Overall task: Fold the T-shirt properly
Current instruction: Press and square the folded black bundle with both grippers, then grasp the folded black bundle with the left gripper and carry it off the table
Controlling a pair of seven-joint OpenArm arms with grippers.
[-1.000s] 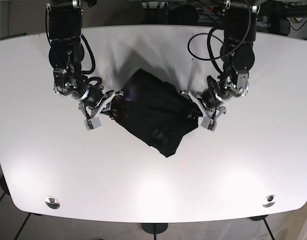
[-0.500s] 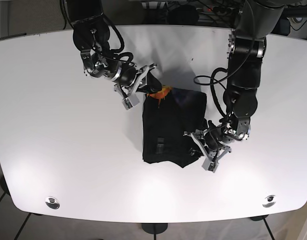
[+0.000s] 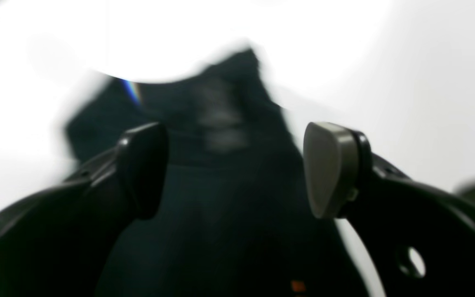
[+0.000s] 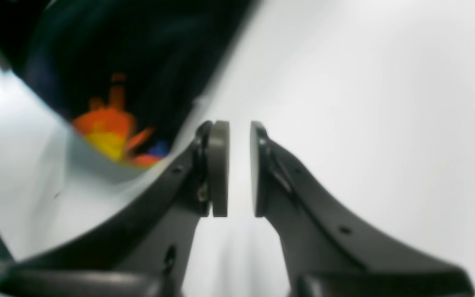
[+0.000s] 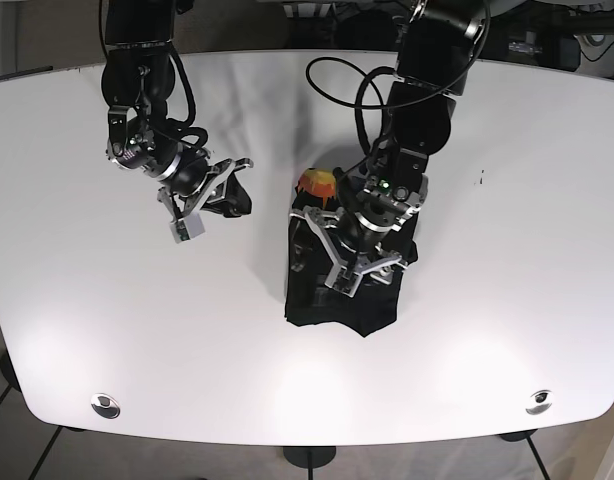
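Looks like the tidy-up stage: left gripper (image 5: 352, 250) hovers wide apart right over the folded T-shirt (image 5: 322, 295); right gripper (image 5: 219, 195), nearly closed and empty, sits beside it. Next probably gripping the shirt.

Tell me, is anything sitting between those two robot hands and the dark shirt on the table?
Nothing visible is. The left hand is open right over the black T-shirt. The right hand, nearly closed and holding nothing, hangs off to the side, with only bare white table between it and the shirt.
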